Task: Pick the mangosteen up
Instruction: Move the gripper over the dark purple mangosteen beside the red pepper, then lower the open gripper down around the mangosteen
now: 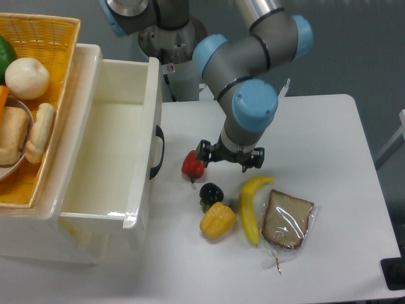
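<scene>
The mangosteen [211, 192], a small glossy black fruit with a bit of green at its lower left, lies on the white table [316, 139]. It sits between the red pepper [192, 164] and the yellow pepper [218, 220], touching the yellow one. My gripper [230, 158] hangs well above the table, behind and slightly right of the mangosteen, its two dark fingers spread wide and nothing between them. The left finger [204, 152] is high above the table, overlapping the red pepper's right edge in view.
A yellow banana [250, 202] and a wrapped bread slice [288, 219] lie right of the mangosteen. An open white drawer [114, 145] stands at the left, with a yellow basket [38, 44] of food beyond it.
</scene>
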{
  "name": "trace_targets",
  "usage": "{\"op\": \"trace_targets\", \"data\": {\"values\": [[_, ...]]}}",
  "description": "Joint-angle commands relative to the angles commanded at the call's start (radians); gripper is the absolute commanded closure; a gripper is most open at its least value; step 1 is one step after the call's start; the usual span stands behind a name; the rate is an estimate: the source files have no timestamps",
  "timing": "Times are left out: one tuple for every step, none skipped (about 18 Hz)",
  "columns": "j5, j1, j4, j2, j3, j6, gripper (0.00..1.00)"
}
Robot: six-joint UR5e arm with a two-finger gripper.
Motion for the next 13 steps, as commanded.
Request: {"op": "trace_targets", "data": {"values": [[-0.006, -0.002, 0.000, -0.009, 0.000, -0.005, 0.00], [-0.009, -0.006, 0.002, -0.018, 0.000, -0.002, 0.00], [-0.011, -0.009, 0.006, -0.031, 0.002, 0.001, 0.00], [-0.009, -0.017, 0.015, -0.044, 0.003, 0.003, 0.00], [-0.009, -0.026, 0.032, -0.054, 0.003, 0.006, 0.00], [-0.011, -0.026, 0.047, -0.061, 0.002, 0.008, 0.00], [-0.009, -0.028, 0.060, -0.074, 0.006, 0.015, 0.00], [-0.009, -0.031, 0.070, -0.084, 0.009, 0.032, 0.00], [-0.009, -0.040, 0.083, -0.095, 0.009, 0.046, 0.00], [-0.009, -0.043, 0.093, -0.106, 0.009, 0.058, 0.00], [-0.009, -0.043, 0.101, -0.114, 0.011, 0.064, 0.00], [-0.009, -0.043, 0.103, -0.115, 0.011, 0.072, 0.00], [-0.009, -0.041, 0.103, -0.114, 0.012, 0.080, 0.00]]}}
